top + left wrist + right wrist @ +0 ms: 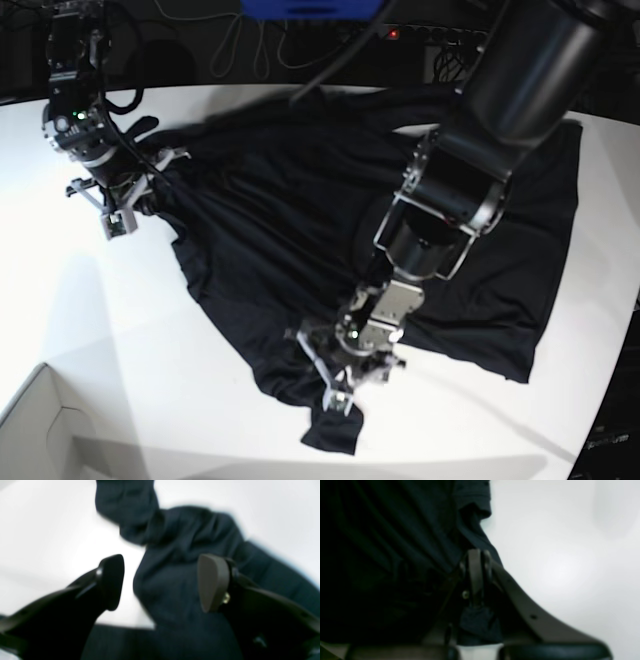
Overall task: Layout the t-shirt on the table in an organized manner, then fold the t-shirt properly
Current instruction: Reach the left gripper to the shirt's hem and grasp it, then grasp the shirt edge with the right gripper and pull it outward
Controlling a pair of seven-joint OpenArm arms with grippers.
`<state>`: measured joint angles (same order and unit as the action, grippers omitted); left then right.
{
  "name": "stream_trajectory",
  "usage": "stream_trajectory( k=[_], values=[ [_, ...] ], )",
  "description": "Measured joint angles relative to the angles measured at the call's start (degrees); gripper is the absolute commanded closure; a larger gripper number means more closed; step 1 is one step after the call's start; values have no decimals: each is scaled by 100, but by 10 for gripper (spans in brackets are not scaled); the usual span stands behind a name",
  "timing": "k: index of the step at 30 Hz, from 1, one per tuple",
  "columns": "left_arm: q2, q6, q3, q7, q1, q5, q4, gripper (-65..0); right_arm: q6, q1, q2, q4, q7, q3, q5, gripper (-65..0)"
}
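With the black t-shirt (330, 230) rumpled across the white table (120, 340), the right gripper (135, 195) pinches its 9 o'clock edge, apparently anchoring it, while the left gripper (345, 385), fingers wide, hovers over a bunched sleeve near 6 o'clock.

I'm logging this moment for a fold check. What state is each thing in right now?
t-shirt: rumpled, spread unevenly on the table, not folded.
left gripper: open, jaws astride a bunched fold near the shirt's edge.
right gripper: shut on the t-shirt, pinching its cloth.
table: white, shirt lying on it.
cardboard box: open corner showing at the table's edge.
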<state>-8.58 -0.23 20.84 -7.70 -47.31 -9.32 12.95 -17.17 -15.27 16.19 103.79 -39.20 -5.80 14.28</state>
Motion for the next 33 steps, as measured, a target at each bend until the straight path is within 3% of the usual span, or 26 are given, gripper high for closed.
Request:
stream_trajectory(
  k=[10,14,21,26,33],
  values=[
    [20,11,-46,195,254,761,-168,-448,0,0,-11,-2,0,24,-7,0],
    [372,-103,-50,197,232,382,-142,-448,0,0,-13,-2,-7,24,-9,0],
    [1233,13,-55,122,142,-382,-133,-448,-2,2,-15,-2,4,35,-7,0],
    [1412,0,-55,85,160,-887,-127,-445,0,0,-13,-4,0,33,-7,0],
    [1556,7,-55,-562,369,-1266,415,-445,-2,37,-13,-7,-4,35,-9,0]
  ],
)
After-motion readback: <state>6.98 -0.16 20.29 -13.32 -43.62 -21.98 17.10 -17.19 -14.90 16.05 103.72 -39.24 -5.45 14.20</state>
